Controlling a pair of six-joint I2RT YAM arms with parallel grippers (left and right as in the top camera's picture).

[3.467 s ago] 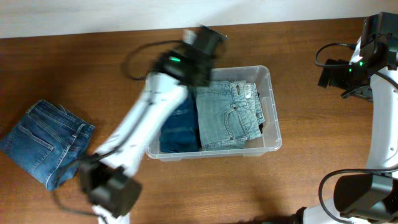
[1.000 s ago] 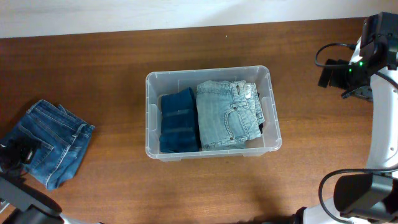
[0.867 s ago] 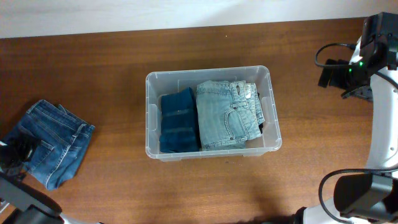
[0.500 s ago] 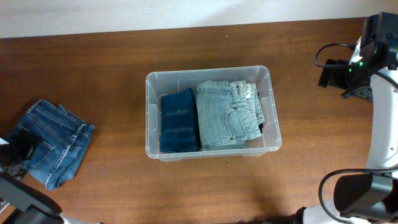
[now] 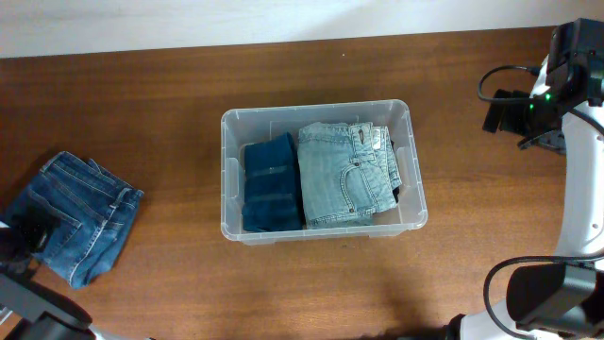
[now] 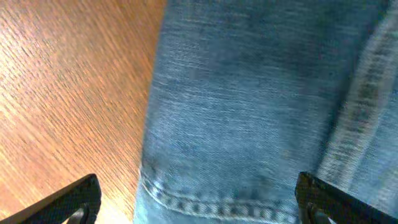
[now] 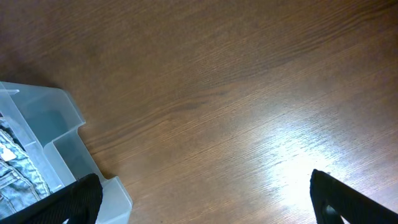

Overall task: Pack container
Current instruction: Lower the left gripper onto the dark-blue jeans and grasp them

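Note:
The container [image 5: 316,107], a clear plastic bin, stands mid-table and holds dark blue folded jeans [image 5: 272,184] beside light blue jeans [image 5: 344,175]. Another pair of folded blue jeans [image 5: 80,212] lies on the table at the far left. My left gripper [image 5: 28,233] hovers over their near-left edge. In the left wrist view it [image 6: 198,202] is open, its fingertips [image 6: 74,199] straddling the denim hem [image 6: 249,106] with nothing gripped. My right gripper [image 5: 505,113] is held high at the back right, open and empty [image 7: 205,199], with the container's corner [image 7: 46,146] to its left.
Brown wooden table [image 5: 142,104] all around the bin. A pale wall strip [image 5: 142,24] runs along the far edge. The right arm's base and cables [image 5: 547,293] occupy the right side; the left arm's base [image 5: 28,312] sits at the bottom left corner.
The left arm, earlier stretched over the container, is now at the far-left jeans; over the last second its gripper only shifted slightly there. The right arm has not moved.

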